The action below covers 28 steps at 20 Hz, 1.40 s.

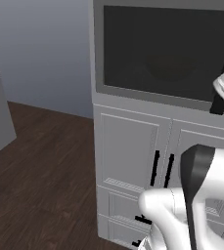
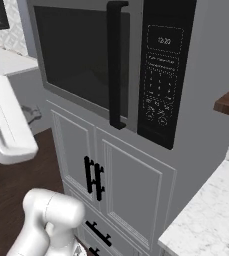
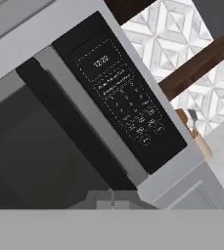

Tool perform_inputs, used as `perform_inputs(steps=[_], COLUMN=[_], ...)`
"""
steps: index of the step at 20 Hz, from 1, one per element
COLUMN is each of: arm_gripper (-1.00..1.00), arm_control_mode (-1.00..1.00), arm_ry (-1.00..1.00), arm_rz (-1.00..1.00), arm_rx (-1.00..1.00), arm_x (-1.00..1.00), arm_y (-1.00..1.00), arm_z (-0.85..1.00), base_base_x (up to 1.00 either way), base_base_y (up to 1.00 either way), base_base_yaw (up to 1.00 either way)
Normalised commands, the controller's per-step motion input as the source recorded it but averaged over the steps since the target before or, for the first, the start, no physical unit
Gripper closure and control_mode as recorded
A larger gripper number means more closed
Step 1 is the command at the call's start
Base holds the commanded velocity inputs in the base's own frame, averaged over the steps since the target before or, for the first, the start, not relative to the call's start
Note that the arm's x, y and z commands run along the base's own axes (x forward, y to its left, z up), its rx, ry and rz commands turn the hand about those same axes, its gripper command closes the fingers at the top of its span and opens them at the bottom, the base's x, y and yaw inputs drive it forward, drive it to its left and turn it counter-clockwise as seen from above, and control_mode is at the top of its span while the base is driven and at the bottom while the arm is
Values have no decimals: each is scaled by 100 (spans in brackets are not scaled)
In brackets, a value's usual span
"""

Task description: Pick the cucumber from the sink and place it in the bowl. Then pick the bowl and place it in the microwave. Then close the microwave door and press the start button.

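Now the grey-framed microwave door with its dark window (image 2: 81, 60) sits shut on the light grey built-in microwave (image 2: 196, 100). Claw (image 3: 112, 204) closed, empty, aimed near the black keypad panel (image 3: 121, 95). Risk: off-centre approach presses the wrong key.

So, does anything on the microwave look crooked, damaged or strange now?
Nothing stands out. The microwave door sits shut and flush, its dark handle straight, the control panel intact with its display lit. The cabinet doors below are closed and even.
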Motion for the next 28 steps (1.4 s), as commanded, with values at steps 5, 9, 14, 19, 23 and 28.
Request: perform_inputs(steps=[5,9,14,19,23,28], arm_gripper=[100,100,100,100,100,100], arm_control_mode=[-100,-100,-100,-100,-100,-100], arm_ry=[4,20,4,0,0,0], arm_rz=[5,3,3,6,7,6], arm_rx=[-11,-9,-12,-9,-8,-1], arm_x=[-15,0,0,0,0,13], arm_y=[-37,-31,-17,-18,-10,-7], arm_z=[-19,-12,-32,-30,-20,-6], base_base_x=[0,0,0,0,0,0], base_base_y=[0,0,0,0,0,0], base_base_yaw=[0,0,0,0,0,0])
